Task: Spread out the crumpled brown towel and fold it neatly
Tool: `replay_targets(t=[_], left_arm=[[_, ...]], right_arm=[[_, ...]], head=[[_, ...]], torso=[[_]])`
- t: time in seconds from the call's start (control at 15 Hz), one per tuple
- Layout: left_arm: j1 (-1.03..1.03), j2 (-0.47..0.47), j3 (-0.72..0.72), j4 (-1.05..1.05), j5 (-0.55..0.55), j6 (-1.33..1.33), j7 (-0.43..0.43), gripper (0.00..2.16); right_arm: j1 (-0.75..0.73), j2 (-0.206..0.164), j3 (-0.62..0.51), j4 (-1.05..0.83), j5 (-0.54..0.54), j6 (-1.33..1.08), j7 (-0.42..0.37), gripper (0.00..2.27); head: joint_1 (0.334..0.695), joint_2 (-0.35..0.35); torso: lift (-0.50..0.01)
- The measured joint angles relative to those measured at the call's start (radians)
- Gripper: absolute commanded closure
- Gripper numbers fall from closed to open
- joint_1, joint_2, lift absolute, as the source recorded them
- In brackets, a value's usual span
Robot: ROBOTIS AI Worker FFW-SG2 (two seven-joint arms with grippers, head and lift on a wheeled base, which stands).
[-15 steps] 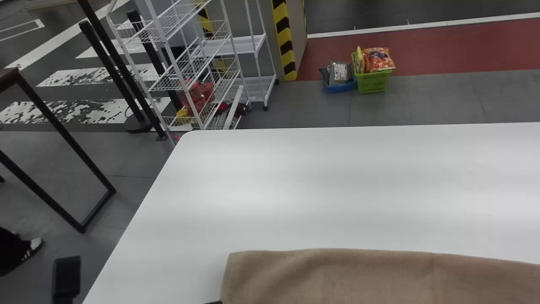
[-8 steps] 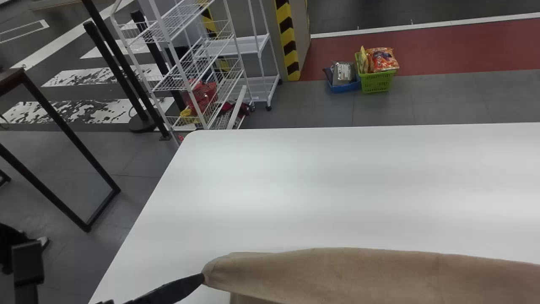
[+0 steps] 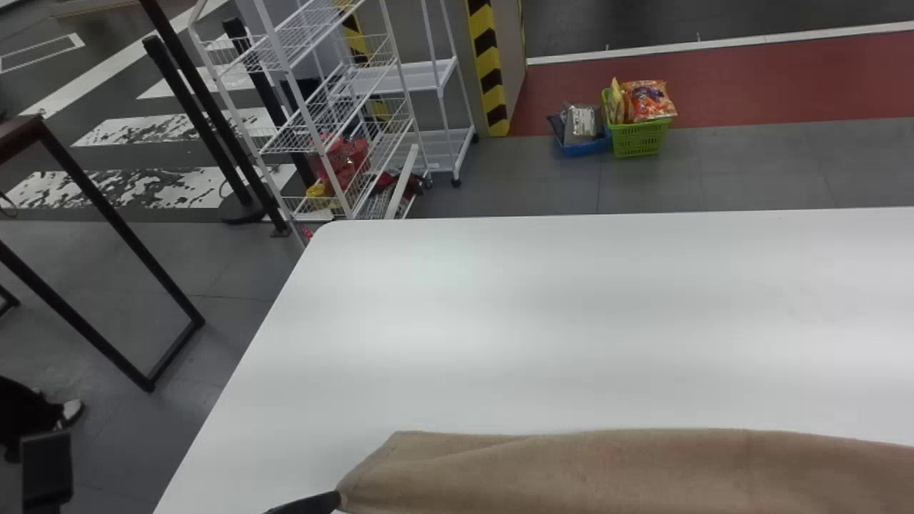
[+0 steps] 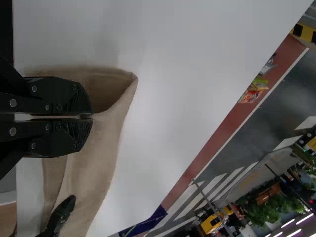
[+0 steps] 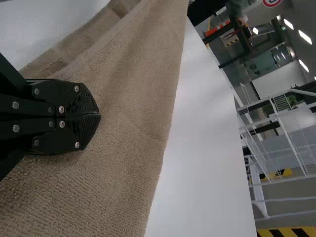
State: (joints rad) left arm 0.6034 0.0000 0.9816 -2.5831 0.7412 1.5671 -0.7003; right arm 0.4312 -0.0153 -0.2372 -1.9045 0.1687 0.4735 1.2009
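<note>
The brown towel [image 3: 614, 471] crosses the head view's bottom edge. At its left corner is my left gripper [image 3: 337, 498], partly cut off by that edge. In the left wrist view, the left gripper [image 4: 91, 117] is shut on the towel [image 4: 94, 168], which bulges into an open fold beside the fingertips; my right gripper appears farther along the cloth. The right wrist view has the right gripper [image 5: 98, 114] with its fingers together on a pinch of towel [image 5: 133, 98], the cloth stretching out around them.
A white table [image 3: 535, 321] carries the towel along its near side. Beyond its far edge, on the floor, are a green basket [image 3: 638, 138] of packets and white wire shelving [image 3: 314, 128]. A dark-framed table [image 3: 114, 207] stands off to the left.
The left gripper came into fuller view with the towel's corner, folding it up leftward, then dropped back toward the bottom edge. The towel's left part has changed from flatter to gathered.
</note>
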Motion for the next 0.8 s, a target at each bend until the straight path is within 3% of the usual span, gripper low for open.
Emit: replay_targets(t=[0.4,0.73,0.8], left_arm=[[0.067,0.0,-0.084,-0.001,-0.07,0.0,0.012,1.09],[0.09,0.0,-0.203,-0.006,-0.194,0.0,0.05,1.08],[0.092,0.0,-0.218,-0.006,-0.221,0.0,0.058,0.76]], right_arm=[[-0.011,0.004,0.01,-0.007,0.003,0.025,0.0,1.77],[-0.016,0.003,0.0,-0.007,-0.01,0.026,0.0,1.77],[-0.016,0.002,-0.006,-0.006,-0.015,0.025,0.0,1.77]], head=[[0.695,0.324],[0.695,0.294],[0.695,0.292]], torso=[[-0.126],[-0.126],[-0.126]])
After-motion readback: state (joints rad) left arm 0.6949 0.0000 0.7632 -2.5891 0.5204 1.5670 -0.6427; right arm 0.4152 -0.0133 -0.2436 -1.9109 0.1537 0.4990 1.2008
